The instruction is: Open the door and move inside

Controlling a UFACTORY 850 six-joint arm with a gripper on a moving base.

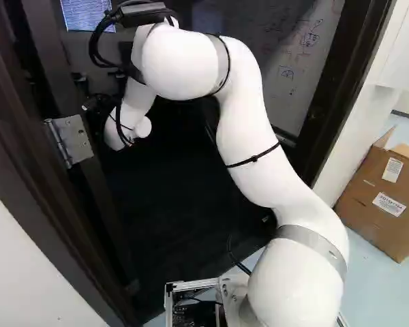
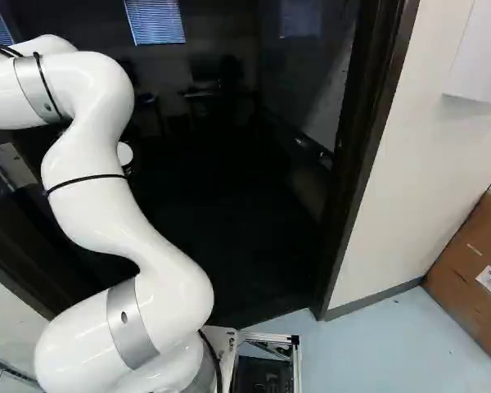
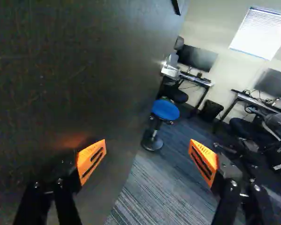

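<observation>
Wrist view — door [image 3: 84,70] upright lengthwise — free edge pointing roomward.

We record a dark door [image 3: 84,70], a white arm [image 1: 249,136] with grey bands [image 1: 313,242], and orange pads [image 3: 86,156] with black slots [image 3: 98,154]. At right, we note a brown box [image 1: 371,218] with white labels [image 1: 392,170]; farther in, a blue stool seat [image 3: 165,110] and grey striped carpet [image 3: 152,199].

Base cams: behind my arm [image 1: 252,136], either side, facing ahead, slightly down, both catching door frame [image 2: 360,147]. Wrist cam: close beside door [image 3: 84,70], aimed past it toward carpet [image 3: 152,187].
</observation>
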